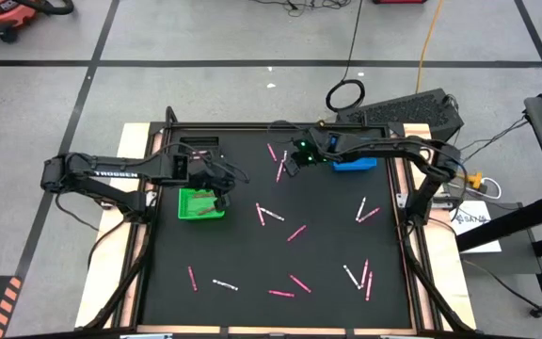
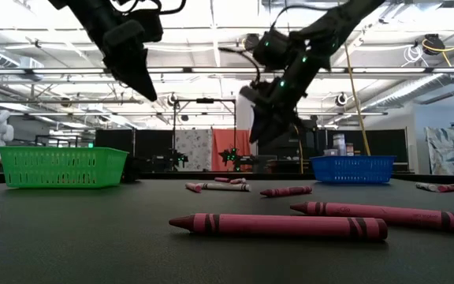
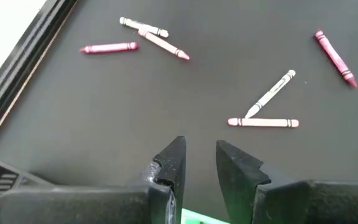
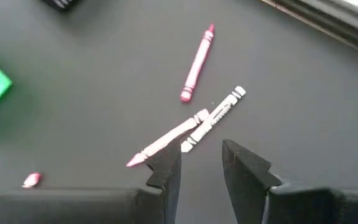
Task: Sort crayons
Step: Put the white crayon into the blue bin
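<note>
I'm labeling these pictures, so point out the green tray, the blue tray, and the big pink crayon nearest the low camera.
green tray [image 2: 61, 167], low view, middle of its front wall.
blue tray [image 2: 351, 169], low view, middle of its front wall.
nearest pink crayon [image 2: 278, 226], low view, middle of its paper wrapper.

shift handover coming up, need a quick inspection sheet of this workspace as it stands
surface: black table, wooden border.
job's things: pink and white crayons scattered loose on the table; green tray at the left side with something pink in it, blue tray at the far right.
clutter: nothing seen.
end effectors: left end effector open and empty above the green tray; right end effector open and empty, raised over a crayon cluster.
cables: yellow cable and a black coil on the floor.
surroundings: grey taped floor; open room behind; no people seen.
</note>
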Controlling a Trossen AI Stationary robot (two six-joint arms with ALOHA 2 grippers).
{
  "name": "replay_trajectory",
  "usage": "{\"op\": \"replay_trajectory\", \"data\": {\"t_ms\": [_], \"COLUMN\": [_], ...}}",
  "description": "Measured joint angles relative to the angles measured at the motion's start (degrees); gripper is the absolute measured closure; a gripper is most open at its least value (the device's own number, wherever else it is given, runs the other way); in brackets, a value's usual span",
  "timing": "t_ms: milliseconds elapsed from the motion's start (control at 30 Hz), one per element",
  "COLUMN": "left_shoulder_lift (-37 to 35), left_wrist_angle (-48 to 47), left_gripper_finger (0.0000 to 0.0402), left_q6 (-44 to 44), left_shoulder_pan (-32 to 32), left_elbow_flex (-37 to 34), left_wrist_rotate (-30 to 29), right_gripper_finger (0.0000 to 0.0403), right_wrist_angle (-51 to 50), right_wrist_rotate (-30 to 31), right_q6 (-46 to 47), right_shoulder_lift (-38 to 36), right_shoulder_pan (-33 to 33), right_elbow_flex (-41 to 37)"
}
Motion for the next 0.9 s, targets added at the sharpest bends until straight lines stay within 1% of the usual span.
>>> {"op": "replay_trajectory", "data": {"t_ms": [167, 467, 567, 767, 900], "left_shoulder_lift": [0.00, 0.02, 0.02, 0.02, 0.02], "left_wrist_angle": [-0.24, -0.28, -0.37, -0.68, -0.69], "left_gripper_finger": [0.0312, 0.0312, 0.0312, 0.0312, 0.0312], "left_q6": [-0.01, -0.01, 0.02, 1.07, 2.36], "left_shoulder_pan": [-0.24, -0.21, -0.19, -0.19, -0.20], "left_elbow_flex": [0.00, 0.00, 0.00, -0.02, -0.02], "left_wrist_rotate": [0.00, -0.26, -0.28, -0.31, -0.37], "right_gripper_finger": [0.0298, 0.0298, 0.0298, 0.0298, 0.0298], "right_wrist_angle": [-3.11, -14.72, -18.80, -27.32, -28.78], "right_wrist_rotate": [-5.62, -5.50, -5.50, -5.17, -5.46], "right_q6": [0.03, -0.83, 0.05, 0.55, -1.56], "right_shoulder_lift": [4.24, 14.71, 17.59, 21.12, 21.77], "right_shoulder_pan": [-2.33, -4.08, -4.25, -4.37, -4.44], "right_elbow_flex": [4.48, 21.23, 25.30, 30.45, 31.60]}}
